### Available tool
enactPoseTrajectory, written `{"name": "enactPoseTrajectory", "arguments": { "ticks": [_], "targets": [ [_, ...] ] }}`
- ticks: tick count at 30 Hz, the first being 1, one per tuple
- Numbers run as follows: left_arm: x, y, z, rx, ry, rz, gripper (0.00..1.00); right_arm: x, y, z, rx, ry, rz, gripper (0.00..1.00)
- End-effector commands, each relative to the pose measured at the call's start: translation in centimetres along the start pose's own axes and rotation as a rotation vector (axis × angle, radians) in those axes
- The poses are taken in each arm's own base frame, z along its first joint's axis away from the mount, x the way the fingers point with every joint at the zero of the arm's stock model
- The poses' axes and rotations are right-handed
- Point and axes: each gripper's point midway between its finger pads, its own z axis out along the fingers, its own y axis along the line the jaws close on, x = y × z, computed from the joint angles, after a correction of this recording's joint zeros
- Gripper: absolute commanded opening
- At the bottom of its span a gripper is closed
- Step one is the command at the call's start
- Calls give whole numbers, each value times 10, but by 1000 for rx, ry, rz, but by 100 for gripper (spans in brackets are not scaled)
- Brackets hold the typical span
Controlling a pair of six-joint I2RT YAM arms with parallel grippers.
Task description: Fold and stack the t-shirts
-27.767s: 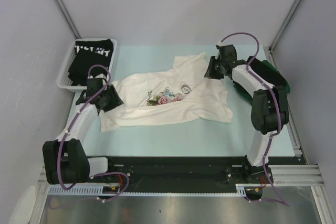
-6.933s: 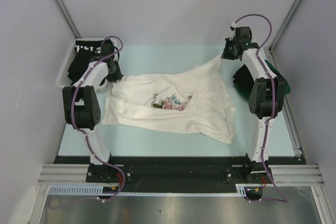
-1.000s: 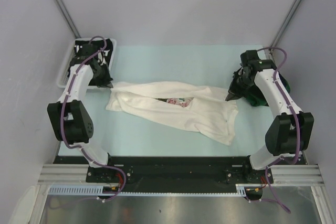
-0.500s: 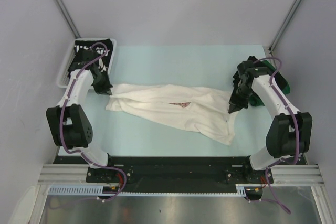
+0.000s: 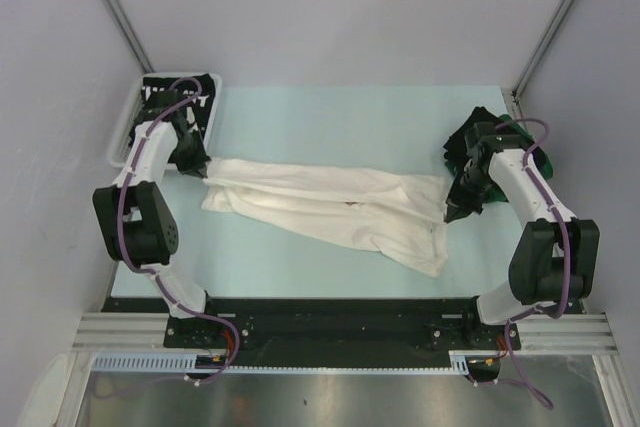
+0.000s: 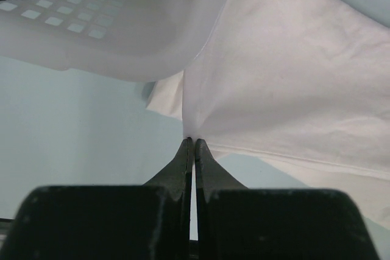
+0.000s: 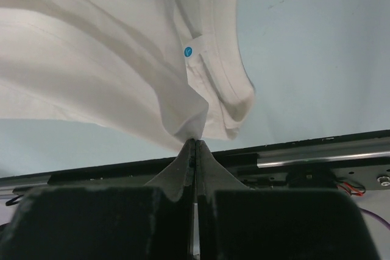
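Note:
The white t-shirt (image 5: 320, 202) lies as a long folded band across the mat, its print hidden inside the fold. My left gripper (image 5: 203, 171) is shut on the shirt's left end beside the basket, and the cloth (image 6: 286, 83) fans out from the closed tips (image 6: 194, 140). At the shirt's right end my right gripper (image 5: 449, 215) is shut on a bunched edge (image 7: 91, 65), with the collar label (image 7: 188, 52) just above the tips (image 7: 194, 141). A black t-shirt (image 5: 205, 82) sits in the basket. Black (image 5: 465, 137) and dark green (image 5: 545, 157) t-shirts lie behind the right arm.
The white mesh basket (image 5: 122, 142) stands at the back left corner, its wall (image 6: 122, 35) close above my left fingers. The black base rail (image 5: 330, 317) runs along the near edge. Grey walls enclose the mat on three sides.
Both grippers drew the shirt's far edge toward the near side, the right one farther. The fold closed over the floral print, which no longer shows.

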Motion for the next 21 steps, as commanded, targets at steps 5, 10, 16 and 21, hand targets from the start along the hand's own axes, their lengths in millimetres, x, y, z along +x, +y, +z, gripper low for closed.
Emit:
{"name": "enactPoseTrajectory", "arguments": {
  "ticks": [5, 10, 16, 21],
  "targets": [
    [-15, 6, -7, -21, -33, 12, 9, 5, -3, 3, -3, 14, -20, 0],
    [-16, 11, -8, -44, -30, 4, 15, 9, -6, 7, 19, 47, -12, 10],
    [-22, 17, -16, -63, -53, -11, 20, 12, -8, 6, 28, 58, -9, 42],
    [-30, 15, -27, -50, -91, -18, 20, 6, 3, -2, -32, 11, 7, 43]
  ]
}}
